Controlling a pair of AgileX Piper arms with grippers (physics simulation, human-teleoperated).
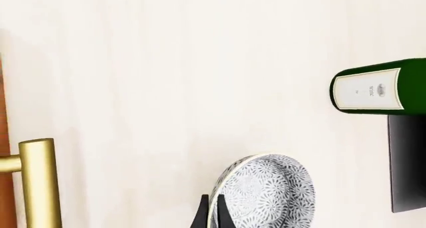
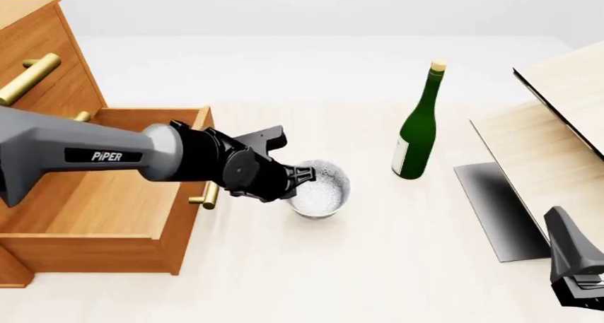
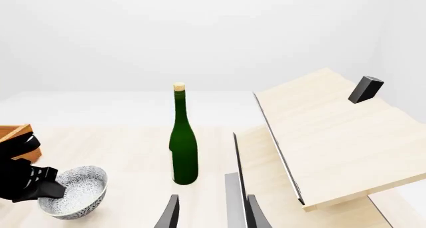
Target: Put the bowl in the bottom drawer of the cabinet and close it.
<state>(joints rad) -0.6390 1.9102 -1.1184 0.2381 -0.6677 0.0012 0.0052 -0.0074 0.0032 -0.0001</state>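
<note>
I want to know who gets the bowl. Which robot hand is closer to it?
Left. The left gripper is pinching the bowl rim. The right gripper sits far off, near the table's right edge.

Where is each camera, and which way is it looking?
Front view: above and behind the arms, looking down the table at the open bottom drawer; left arm over it, right gripper at the corner.
Left wrist view: behind the left gripper, looking at the bowl its jaws pinch.
Right wrist view: behind the open jaws, facing the green bottle.
All three share bowl and bottle.
</note>
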